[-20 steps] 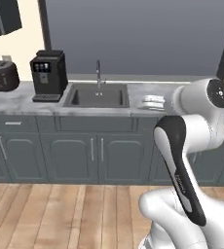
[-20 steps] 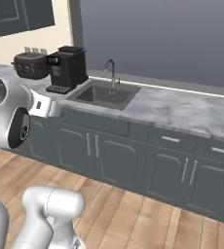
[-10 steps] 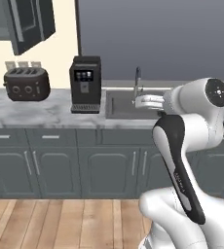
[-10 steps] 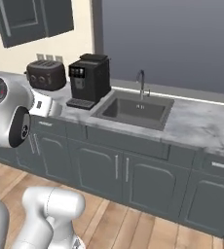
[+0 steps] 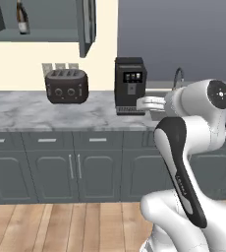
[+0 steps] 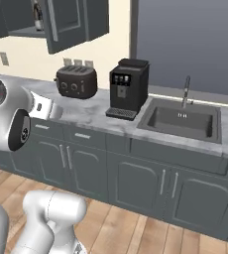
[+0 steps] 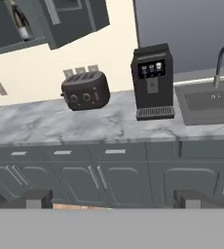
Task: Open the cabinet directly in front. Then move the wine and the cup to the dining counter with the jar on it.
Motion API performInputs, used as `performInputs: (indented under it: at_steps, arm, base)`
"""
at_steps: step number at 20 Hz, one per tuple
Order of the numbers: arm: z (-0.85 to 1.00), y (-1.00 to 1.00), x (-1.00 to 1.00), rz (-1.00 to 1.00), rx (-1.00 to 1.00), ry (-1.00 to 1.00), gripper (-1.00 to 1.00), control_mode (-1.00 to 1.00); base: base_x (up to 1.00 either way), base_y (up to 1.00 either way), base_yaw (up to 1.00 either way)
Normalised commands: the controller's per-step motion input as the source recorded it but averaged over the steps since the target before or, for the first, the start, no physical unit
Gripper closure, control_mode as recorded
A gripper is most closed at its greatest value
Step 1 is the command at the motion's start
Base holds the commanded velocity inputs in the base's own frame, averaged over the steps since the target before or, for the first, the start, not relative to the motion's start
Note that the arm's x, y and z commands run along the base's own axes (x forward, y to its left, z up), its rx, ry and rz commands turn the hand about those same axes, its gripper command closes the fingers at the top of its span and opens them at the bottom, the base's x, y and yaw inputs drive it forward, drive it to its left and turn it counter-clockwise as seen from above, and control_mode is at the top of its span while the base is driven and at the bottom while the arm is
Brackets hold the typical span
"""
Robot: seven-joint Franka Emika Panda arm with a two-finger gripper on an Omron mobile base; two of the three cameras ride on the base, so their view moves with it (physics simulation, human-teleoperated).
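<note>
The cabinet (image 5: 87, 24) hangs on the wall at the upper left with its door swung open; it also shows as the cabinet (image 7: 77, 14) at the top of the hand view. On its shelf stands the wine (image 5: 20, 17), a dark bottle with a pale label, seen again as the wine (image 7: 20, 24) and the wine (image 6: 36, 15). My gripper (image 7: 113, 200) is open and holds nothing, its fingertips (image 7: 36, 198) spread wide, well short of the counter front and far below the shelf. The cup, the jar and the dining counter are out of view.
A black toaster (image 5: 66, 86) and a black coffee machine (image 5: 129, 86) stand on the marble counter (image 5: 26, 110) beneath the cabinet. A sink (image 6: 183, 119) with a tap lies to the right. Grey drawers and lower doors (image 5: 75, 167) front the counter above a wooden floor.
The whole picture has slid right as the base moved left: the sink has gone from centre to the right, and the toaster and the open cabinet with the wine have come in. The gripper stays open.
</note>
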Motion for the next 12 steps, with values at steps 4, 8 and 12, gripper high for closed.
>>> performInputs:
  at_steps: [4,8,12]
  arm:
    - [0.0,0.0,0.0,0.0,0.0,0.0,-1.0,1.0]
    - [0.0,0.0,0.0,0.0,0.0,0.0,-1.0,1.0]
    - [0.0,0.0,0.0,0.0,0.0,0.0,-1.0,1.0]
  base:
    - [0.4,1.0,-0.08]
    - [0.39,1.0,-0.08]
    - [0.41,1.0,-0.07]
